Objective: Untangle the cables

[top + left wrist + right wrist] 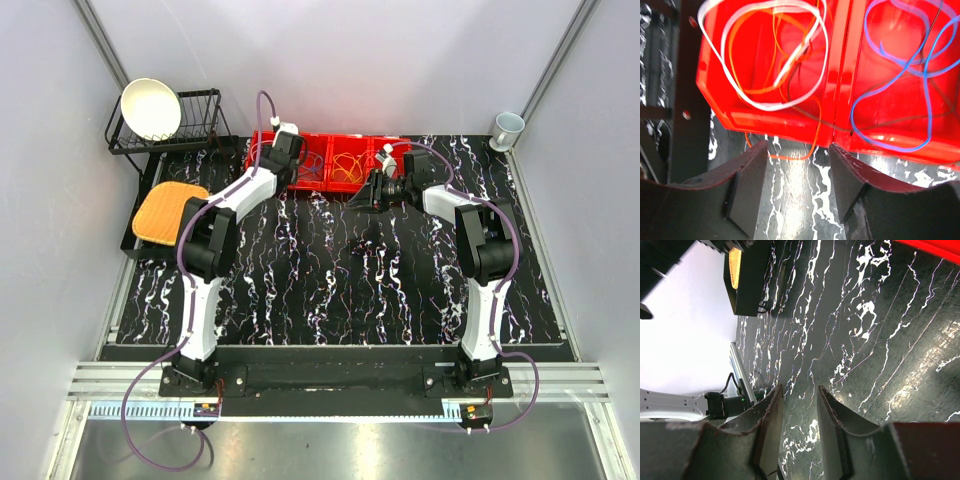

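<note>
- Before the red bin [765,121], our left gripper [797,150] stands open and empty; our right gripper [800,390] likewise.
- Pulling the orange cable [790,157], we may drag the white cable [765,106] along.

white cable [767,105]: loop cut by left-wrist top edge | blue cable [852,114]: runs off top and right edges | red bin [330,137]: left end hidden under left arm [255,185] | orange cable [347,168]: overhead strands too fine to trace
</note>
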Robot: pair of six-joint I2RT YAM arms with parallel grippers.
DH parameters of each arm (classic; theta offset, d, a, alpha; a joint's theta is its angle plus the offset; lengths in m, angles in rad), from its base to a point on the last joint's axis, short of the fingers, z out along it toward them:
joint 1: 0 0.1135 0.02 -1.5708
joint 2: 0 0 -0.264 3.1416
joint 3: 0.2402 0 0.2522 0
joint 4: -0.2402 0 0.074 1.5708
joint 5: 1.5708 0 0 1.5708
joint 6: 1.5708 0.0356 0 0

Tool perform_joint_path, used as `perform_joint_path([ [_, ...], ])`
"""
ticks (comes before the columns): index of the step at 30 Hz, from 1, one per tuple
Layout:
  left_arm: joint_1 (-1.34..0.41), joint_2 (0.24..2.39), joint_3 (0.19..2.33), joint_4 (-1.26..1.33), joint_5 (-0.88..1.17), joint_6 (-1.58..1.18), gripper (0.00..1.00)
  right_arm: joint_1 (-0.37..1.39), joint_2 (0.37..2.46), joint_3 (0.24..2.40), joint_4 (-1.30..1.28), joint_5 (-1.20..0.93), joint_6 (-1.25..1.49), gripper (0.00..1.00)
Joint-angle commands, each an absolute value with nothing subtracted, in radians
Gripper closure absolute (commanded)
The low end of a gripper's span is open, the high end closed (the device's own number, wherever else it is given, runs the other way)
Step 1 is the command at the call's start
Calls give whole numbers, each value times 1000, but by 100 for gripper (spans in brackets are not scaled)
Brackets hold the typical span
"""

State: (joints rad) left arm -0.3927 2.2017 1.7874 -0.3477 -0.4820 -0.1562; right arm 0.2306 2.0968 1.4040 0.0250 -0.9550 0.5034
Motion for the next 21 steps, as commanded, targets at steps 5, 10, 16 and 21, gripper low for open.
perform_joint_path([
  [5, -390, 2241, 1859, -334, -495, -135, 47, 229, 2109, 1447, 32, -977, 508, 61],
  [10, -391, 2249, 1850, -336, -495, -137, 51, 229, 2111, 1448, 31, -977, 508, 61],
  [16, -391, 2255, 1855, -331, -502, -133, 56, 229, 2114, 1448, 31, -977, 508, 61],
  [21, -388, 2264, 1855, -331, -512, -130, 60, 227, 2112, 1450, 29, -977, 508, 61],
])
